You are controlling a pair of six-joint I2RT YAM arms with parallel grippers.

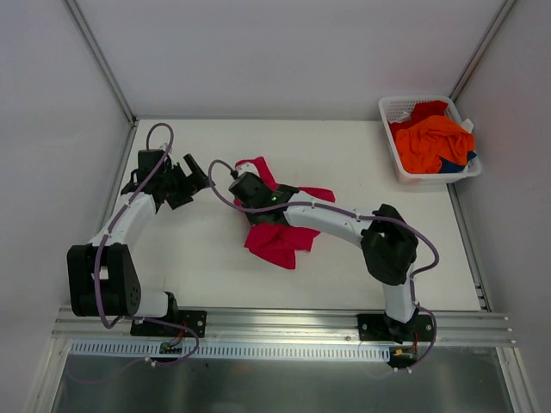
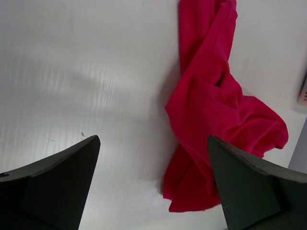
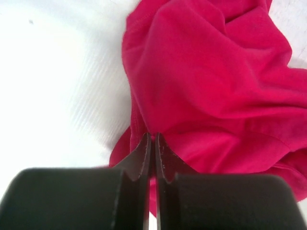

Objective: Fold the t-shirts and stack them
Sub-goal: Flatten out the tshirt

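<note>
Crumpled magenta-pink t-shirt (image 1: 277,241) is lying in the middle of the top view, on the white table (image 1: 344,155), and the right arm is crossing over it and hiding much of its centre. The right gripper (image 3: 153,143) is pressing its fingers together on a fold at the shirt's edge; in the right wrist view the tips are meeting right against the cloth, though how much fabric is caught between them is hard to make out. The left gripper (image 2: 153,158) is standing wide apart with nothing between its fingers, hovering over bare table just left of the shirt's twisted end.

In the upper right of the top view, a white basket (image 1: 392,112) is holding an orange t-shirt (image 1: 435,142), with red (image 1: 426,110) and blue (image 1: 456,165) cloth only partly showing around it.
</note>
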